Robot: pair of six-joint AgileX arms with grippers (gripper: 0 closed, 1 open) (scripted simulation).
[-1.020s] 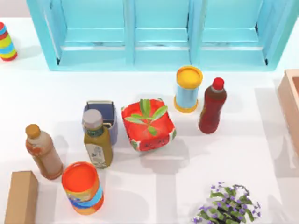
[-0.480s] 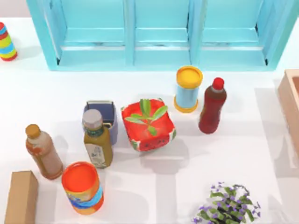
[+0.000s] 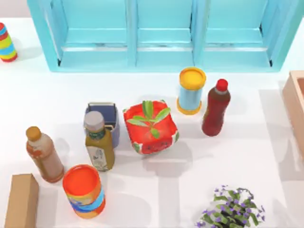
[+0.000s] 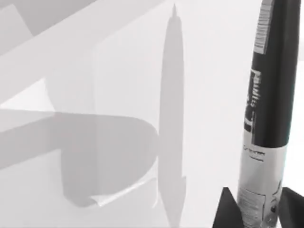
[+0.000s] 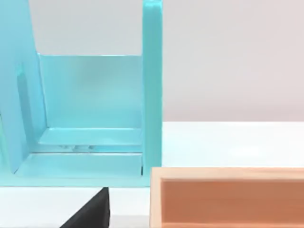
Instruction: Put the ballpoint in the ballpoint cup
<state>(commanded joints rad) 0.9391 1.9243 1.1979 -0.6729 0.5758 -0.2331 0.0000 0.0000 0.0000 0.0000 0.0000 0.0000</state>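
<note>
In the left wrist view a black and silver ballpoint (image 4: 266,109) stands between the two dark fingers of my left gripper (image 4: 259,214), which is shut on its silver end. It hangs over bare white table and casts a long shadow there. In the top view the ballpoint cup (image 3: 108,115), square and lavender-blue with a dark inside, stands left of centre. A green-labelled bottle (image 3: 98,142) hides the cup's near-left corner. A dark part of my right gripper (image 5: 90,216) sits at the lower edge of the right wrist view, near a teal shelf and an orange box.
A red watermelon pot (image 3: 151,127) with a green plant stands right beside the cup. Around them are a brown bottle (image 3: 43,154), an orange-lidded can (image 3: 83,191), a yellow-lidded blue can (image 3: 191,91), a red bottle (image 3: 215,108), a teal shelf (image 3: 161,35), a cardboard box (image 3: 20,202) and an orange box (image 3: 297,102).
</note>
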